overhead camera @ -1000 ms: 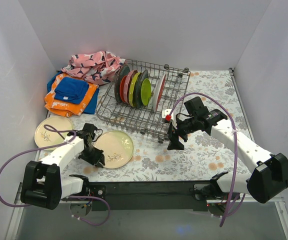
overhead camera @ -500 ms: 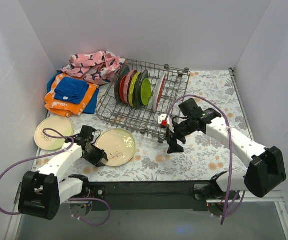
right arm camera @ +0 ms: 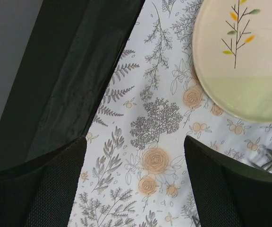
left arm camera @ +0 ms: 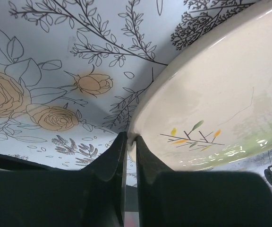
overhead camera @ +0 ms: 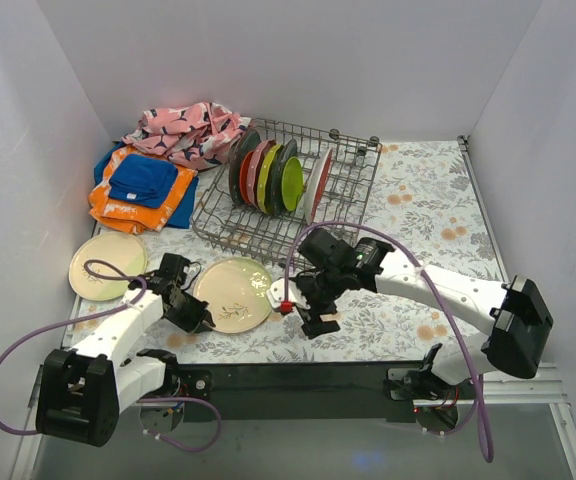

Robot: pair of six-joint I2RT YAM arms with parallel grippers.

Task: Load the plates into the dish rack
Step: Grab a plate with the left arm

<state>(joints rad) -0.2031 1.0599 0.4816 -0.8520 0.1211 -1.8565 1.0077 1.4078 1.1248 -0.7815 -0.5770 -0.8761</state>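
Hand [right arm camera: 133, 142] spread over floral table [right arm camera: 150, 85], plate [right arm camera: 249, 56] beyond.

plain white walls [overhead camera: 368, 60] enclose a table [overhead camera: 428, 190] with a pale floral-patterned top.

In the left wrist view the cream sprig plate [left arm camera: 211, 109] runs off the top and right edges. A bit of its rim is hidden between the pinched fingers of the left gripper [left arm camera: 130, 138]. The right wrist view cuts the same plate at top and right — and the right gripper [right arm camera: 133, 142] fingers run off the bottom. From above, the racked plates [overhead camera: 273, 178] overlap, each hiding most of the next; their count is unsure.
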